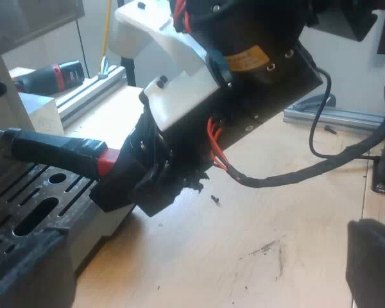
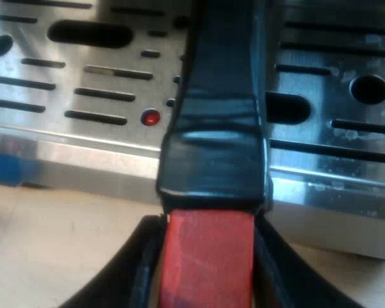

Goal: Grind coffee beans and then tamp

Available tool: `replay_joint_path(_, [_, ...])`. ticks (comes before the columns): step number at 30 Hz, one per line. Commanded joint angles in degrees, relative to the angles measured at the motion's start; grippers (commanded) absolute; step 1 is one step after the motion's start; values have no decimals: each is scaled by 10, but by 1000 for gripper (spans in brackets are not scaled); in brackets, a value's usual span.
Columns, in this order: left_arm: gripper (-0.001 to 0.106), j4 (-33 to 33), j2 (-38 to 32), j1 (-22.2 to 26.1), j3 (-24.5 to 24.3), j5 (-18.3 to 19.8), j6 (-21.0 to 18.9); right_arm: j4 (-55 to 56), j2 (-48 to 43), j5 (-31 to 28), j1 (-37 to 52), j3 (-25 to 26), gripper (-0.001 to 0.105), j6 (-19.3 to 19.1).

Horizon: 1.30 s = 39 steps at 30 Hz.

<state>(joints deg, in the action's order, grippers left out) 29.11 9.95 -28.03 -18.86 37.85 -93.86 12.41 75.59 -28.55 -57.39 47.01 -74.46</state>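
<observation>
Your handle (image 2: 215,128) is glossy black, and its end (image 2: 208,256) is red. Your drip tray (image 2: 83,83) is silver steel patterned with dark slots, plus one red dot (image 2: 151,117). Your right hand (image 1: 125,168) is black. The bench (image 1: 244,244) is pale wood with dark smudges.

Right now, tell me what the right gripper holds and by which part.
The right gripper holds the dark, red-tipped handle of the metal holder by its red end, a finger on each side.

Holder (image 1: 48,147) cut short by edge, red end (image 2: 208,256) half inside right hand (image 1: 131,176)
</observation>
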Motion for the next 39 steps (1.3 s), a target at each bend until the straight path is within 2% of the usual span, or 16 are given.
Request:
replay_joint_path(1, [87, -3, -4, -3, -3, -3, -1, -19, 0, 18, 1, 4, 0, -20])
replay_joint_path(11, [87, -3, -4, -3, -3, -5, -1, -19, 0, 17, -3, 4, 0, -20])
replay_joint_path(13, [87, -3, -4, -3, -3, -9, -1, -19, -1, 17, -3, 4, 0, -17])
replay_joint_path(16, [87, -3, -4, -3, -3, -40, -1, -15, -9, 22, -9, 4, 0, -2])
replay_joint_path(22, [87, -3, -4, -3, -3, -46, -1, 12, -29, -1, -32, 4, 0, 0])
replay_joint_path(27, [87, -3, -4, -3, -3, -46, -1, 36, -31, -25, -47, 4, 0, 61])
replay_joint_path(32, [87, -2, -4, -3, -3, -46, -1, 66, -31, -57, -77, 4, 0, 65])
replay_joint_path(39, [87, -2, -4, -3, -3, -46, -1, 103, -31, -90, -121, 4, 0, 92])
